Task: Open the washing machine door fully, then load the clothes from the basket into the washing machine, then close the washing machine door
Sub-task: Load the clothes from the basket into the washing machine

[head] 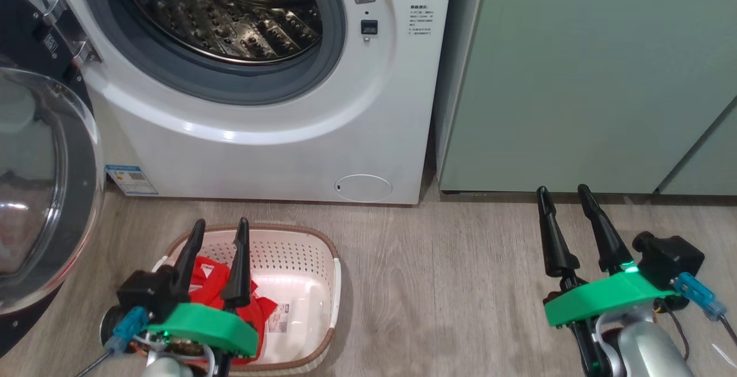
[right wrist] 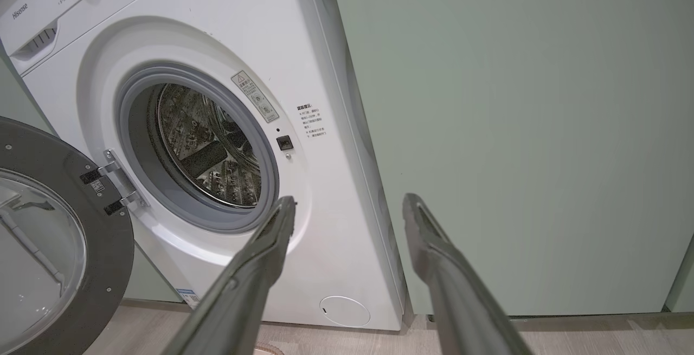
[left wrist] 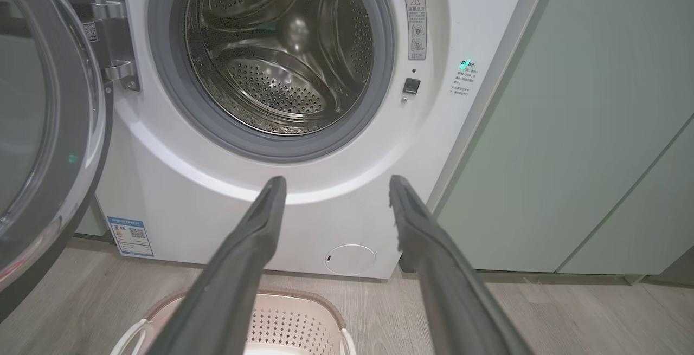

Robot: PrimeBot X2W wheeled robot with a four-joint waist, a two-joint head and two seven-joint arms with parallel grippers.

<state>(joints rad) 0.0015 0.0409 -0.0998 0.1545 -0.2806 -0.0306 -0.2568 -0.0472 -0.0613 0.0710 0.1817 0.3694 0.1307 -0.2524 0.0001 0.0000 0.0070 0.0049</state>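
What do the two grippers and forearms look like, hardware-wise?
Left gripper and right gripper match: two long, tapering matte-black fingers on a bright green plastic bracket, a black boxy module beside it with a translucent blue plug and thin dark cables. Rounded silver-grey forearm below. A green light glows on the right bracket.

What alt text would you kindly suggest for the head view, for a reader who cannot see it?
White washing machine, door swung open at left, steel drum exposed. A cream basket on the floor holds red clothes. Open left gripper hangs above it; open right gripper over floor.
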